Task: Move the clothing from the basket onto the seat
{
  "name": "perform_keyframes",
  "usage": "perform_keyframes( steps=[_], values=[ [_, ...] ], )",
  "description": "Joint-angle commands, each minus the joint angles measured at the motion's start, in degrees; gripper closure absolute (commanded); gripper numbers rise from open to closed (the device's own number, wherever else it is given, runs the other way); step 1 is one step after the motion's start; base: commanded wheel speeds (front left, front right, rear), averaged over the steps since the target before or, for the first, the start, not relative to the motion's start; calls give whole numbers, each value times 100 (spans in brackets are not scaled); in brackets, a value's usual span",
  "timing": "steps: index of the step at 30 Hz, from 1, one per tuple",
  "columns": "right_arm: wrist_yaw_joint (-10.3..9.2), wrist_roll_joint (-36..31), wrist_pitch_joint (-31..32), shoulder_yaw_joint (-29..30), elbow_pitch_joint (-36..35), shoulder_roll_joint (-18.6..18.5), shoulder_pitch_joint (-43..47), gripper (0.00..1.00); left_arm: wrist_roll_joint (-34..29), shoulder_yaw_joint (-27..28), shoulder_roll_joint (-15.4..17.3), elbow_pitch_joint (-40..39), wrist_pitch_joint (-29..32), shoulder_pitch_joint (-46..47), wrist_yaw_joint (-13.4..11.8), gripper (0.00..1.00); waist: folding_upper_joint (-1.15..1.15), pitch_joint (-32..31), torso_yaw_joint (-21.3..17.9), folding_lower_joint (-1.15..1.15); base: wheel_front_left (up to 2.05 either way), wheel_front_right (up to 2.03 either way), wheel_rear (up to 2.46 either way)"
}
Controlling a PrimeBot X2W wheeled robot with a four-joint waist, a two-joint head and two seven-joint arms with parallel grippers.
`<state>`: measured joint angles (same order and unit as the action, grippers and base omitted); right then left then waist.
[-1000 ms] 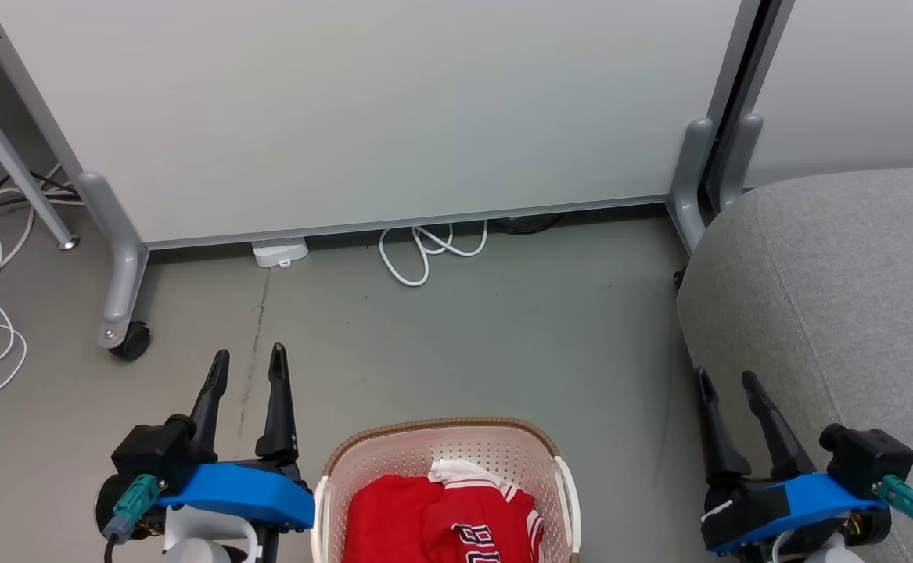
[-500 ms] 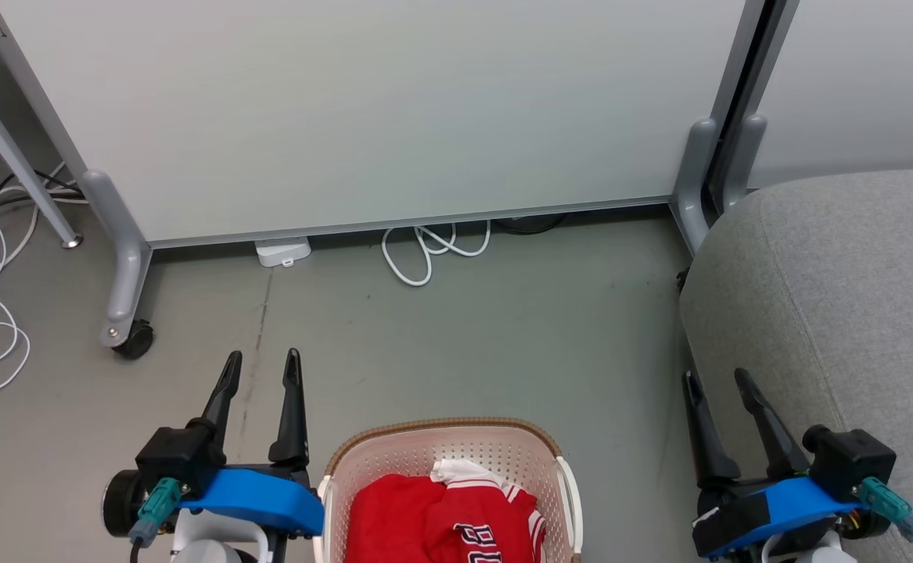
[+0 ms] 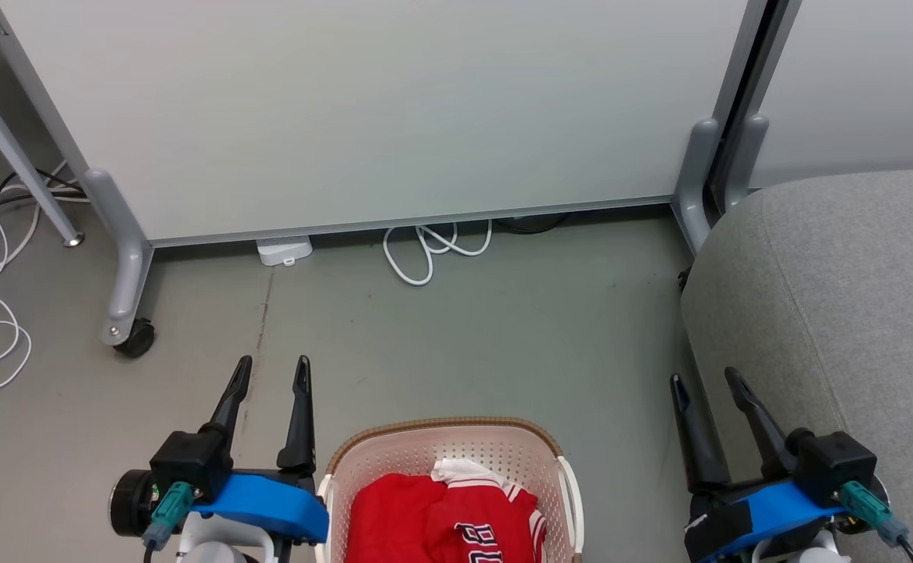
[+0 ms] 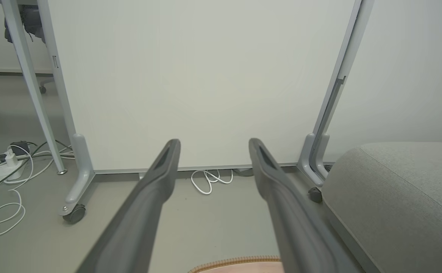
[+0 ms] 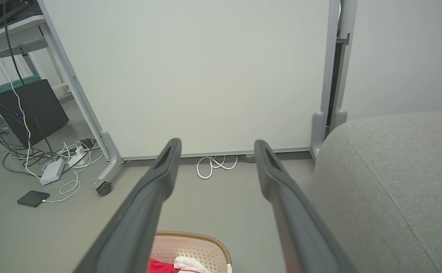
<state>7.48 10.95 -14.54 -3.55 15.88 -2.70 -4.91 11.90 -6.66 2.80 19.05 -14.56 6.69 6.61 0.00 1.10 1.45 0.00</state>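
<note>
Both tools are gaping empty: left tool [image 3: 273,361] just beside the basket [image 3: 440,428] holding the red clothing [image 3: 425,520], right tool [image 3: 703,377] beside the grey seat [image 3: 839,297]. A wheeled partition [image 3: 362,109] and a coiled white cable [image 3: 425,250] are lying beyond. Since earlier, both tools are drawing inward.

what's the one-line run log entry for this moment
phase: pre-grasp | left claw: open, empty, left of basket | right claw: open, empty, beside seat | clothing: in basket

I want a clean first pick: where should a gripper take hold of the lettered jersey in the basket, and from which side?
Probably the bunched white-trimmed fold at the far end of the jersey, from straight above: it stands proud of the red cloth, and the basket walls block a sideways approach. The open left gripper sits closest.
</note>
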Motion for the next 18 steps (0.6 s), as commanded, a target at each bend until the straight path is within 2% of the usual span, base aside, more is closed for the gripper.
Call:
perform_keyframes(
  steps=[1, 18],
  values=[
    [2, -104, -48, -16, 10, -32, -30, 0, -116, -32, 15, 12, -43, 93, 30, 0, 0, 2, 2, 0, 0, 0, 0],
    [2, -106, -76, -24, 55, -32, -27, 0, -110, -41, 15, 30, -72, 71, 91, 0, 0, 18, 12, 0, 0, 0, 0]
  ],
)
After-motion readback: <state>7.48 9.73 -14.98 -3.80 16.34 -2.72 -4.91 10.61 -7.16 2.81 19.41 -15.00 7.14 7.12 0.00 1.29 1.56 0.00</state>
